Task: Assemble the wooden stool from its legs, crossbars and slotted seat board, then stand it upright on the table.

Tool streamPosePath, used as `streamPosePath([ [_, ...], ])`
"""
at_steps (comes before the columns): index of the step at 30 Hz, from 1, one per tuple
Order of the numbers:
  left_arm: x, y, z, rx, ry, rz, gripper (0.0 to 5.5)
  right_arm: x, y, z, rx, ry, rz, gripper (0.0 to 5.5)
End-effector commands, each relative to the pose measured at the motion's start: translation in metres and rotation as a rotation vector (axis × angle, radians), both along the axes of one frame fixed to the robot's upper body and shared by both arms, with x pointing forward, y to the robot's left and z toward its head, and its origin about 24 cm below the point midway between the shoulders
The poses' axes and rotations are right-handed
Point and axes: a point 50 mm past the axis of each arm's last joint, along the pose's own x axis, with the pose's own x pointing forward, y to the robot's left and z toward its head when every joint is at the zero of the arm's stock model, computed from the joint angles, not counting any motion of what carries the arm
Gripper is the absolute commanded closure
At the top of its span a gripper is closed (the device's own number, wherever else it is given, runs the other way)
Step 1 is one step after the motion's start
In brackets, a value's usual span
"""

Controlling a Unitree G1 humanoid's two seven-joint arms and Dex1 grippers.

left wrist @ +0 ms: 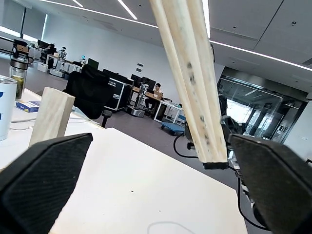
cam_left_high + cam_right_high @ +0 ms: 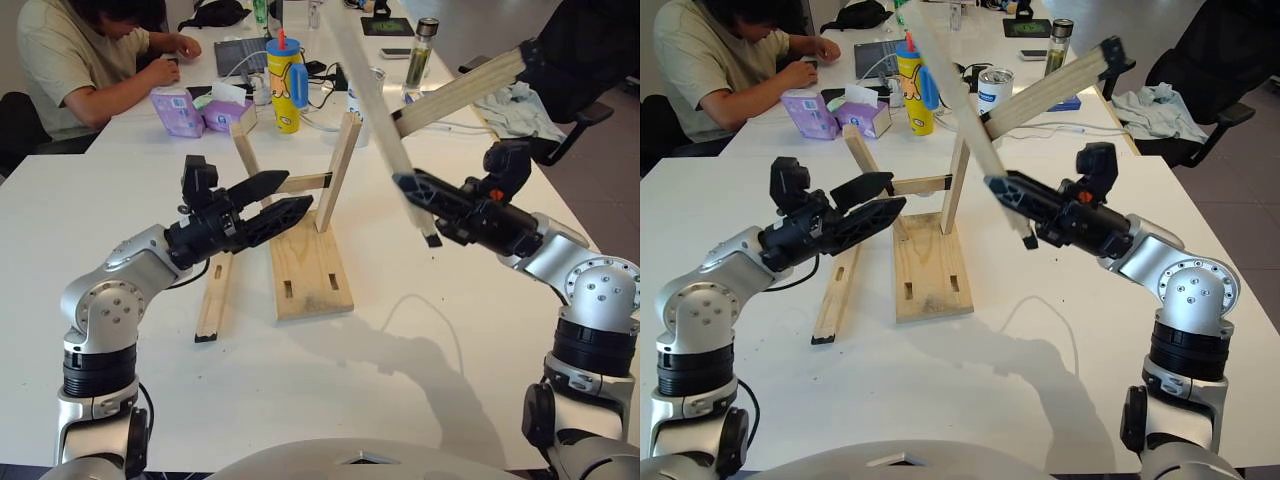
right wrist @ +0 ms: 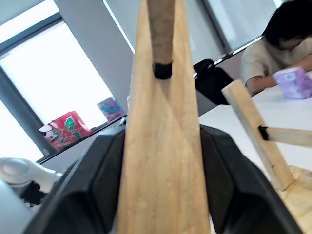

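The seat board [image 2: 312,275] is a pale, flat rectangle of bare wood lying on the white desk [image 2: 420,380], with small rectangular slots cut through it. Two square-edged legs stand in its far end, one [image 2: 340,170] nearly upright and the other [image 2: 246,152] leaning outward. A thin crossbar [image 2: 308,183] joins them above the board. Just left of the seat board, a loose leg [image 2: 214,298] lies flat on the desk with a dark tip at its near end.

The left gripper [image 2: 296,193] hangs over the seat board's left edge, close to the crossbar. Its ribbed black jaws are spread wide with nothing between them.

To the right of the seat board and raised above the desk, the right gripper [image 2: 412,188] has its jaws closed on a long, smooth held leg [image 2: 365,95]. This leg slants up and away, and its dark-capped lower end pokes out below the jaws. A second wooden piece [image 2: 462,88] is joined to the held leg at an angle and juts off to the right.

Well behind the seat board stand a yellow cup [image 2: 284,90] with a red straw in it, purple tissue packs [image 2: 178,110] with a white tissue sticking out of one, a white can [image 2: 992,88] and a clear bottle [image 2: 423,52] with a dark cap. What the bottle holds is a greenish-yellow liquid.
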Motion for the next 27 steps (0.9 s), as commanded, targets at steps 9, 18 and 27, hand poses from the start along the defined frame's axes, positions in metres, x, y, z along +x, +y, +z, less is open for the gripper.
streamPosePath([
  [9,-0.007,-0.004,0.020,-0.096,0.076,-0.162,0.45,-0.021,0.003,-0.017,-0.136,0.059,0.211,3.45],
  [18,-0.015,-0.008,0.021,-0.064,0.109,-0.259,1.95,-0.027,0.000,-0.022,-0.163,0.068,0.282,3.45],
  [27,-0.018,-0.007,0.013,-0.014,0.136,-0.284,3.26,-0.028,-0.001,-0.027,-0.167,0.065,0.290,3.45],
])
